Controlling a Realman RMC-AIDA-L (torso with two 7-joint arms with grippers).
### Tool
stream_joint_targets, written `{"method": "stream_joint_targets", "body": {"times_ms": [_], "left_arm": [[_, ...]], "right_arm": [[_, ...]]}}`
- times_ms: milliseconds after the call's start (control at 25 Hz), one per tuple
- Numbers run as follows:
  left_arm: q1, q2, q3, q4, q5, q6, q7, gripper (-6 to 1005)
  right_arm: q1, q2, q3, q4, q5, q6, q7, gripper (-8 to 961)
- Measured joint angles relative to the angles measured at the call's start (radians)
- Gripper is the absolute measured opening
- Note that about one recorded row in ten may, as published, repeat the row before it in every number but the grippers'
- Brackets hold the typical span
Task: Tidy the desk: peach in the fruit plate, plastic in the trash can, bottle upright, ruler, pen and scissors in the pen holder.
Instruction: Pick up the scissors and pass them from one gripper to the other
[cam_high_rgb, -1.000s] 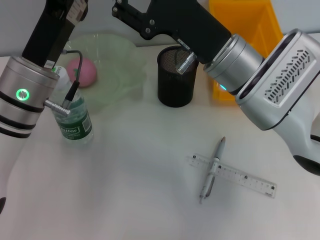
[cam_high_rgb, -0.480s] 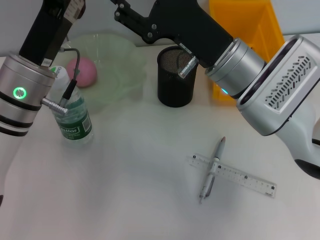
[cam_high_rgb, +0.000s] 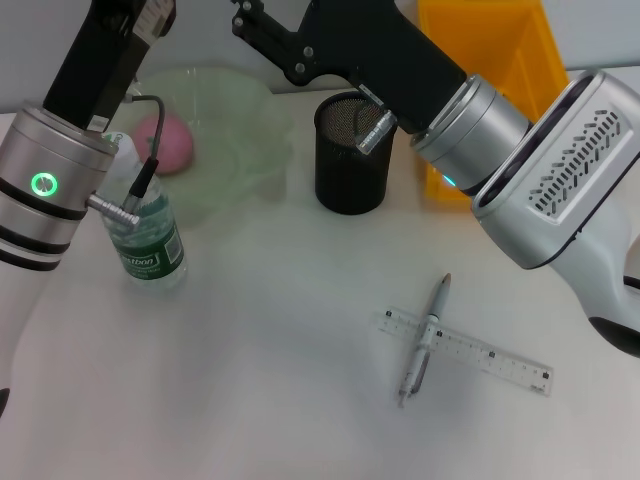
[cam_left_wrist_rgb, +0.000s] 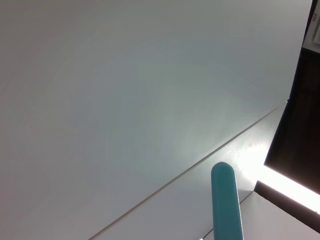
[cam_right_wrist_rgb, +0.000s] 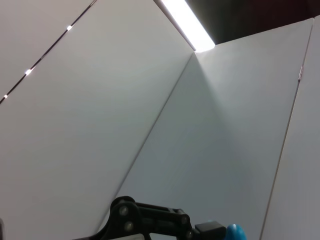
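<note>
Bottle (cam_high_rgb: 148, 235) upright, pen (cam_high_rgb: 424, 338) across ruler (cam_high_rgb: 466, 350)

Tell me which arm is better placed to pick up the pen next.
Right, probably. The pen lies across the ruler on the robot's right side of the desk, below the right arm; the left arm is by the bottle on the far left.

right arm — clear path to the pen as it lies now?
Probably yes. The pen lies crosswise atop the ruler on open desk, nothing over it. The right arm is raised toward the pen holder; its claw is partly out of view.
</note>
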Motion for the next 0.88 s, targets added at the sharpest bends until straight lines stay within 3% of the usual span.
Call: {"method": "stream_joint_targets", "body": {"times_ms": [160,440,520,880], "left_arm": [[0.002,0.0,0.0,-0.001,0.0,-0.004,0.0,242],[0.002,0.0,0.0,0.001,0.0,-0.004,0.0,242],[0.002,0.0,0.0,0.001,0.0,-0.005,0.0,242],[0.0,0.0,0.0,-0.002,0.0,-0.011,0.0,242]], "right_arm": [[0.001,0.0,0.001,-0.002,0.0,0.0,0.0,726],[0.001,0.0,0.001,-0.003,0.002,0.0,0.0,507],[0.002,0.0,0.001,-0.003,0.002,-0.001,0.0,385],[0.002,0.0,0.001,-0.001,0.002,-0.004,0.0,382]]}}
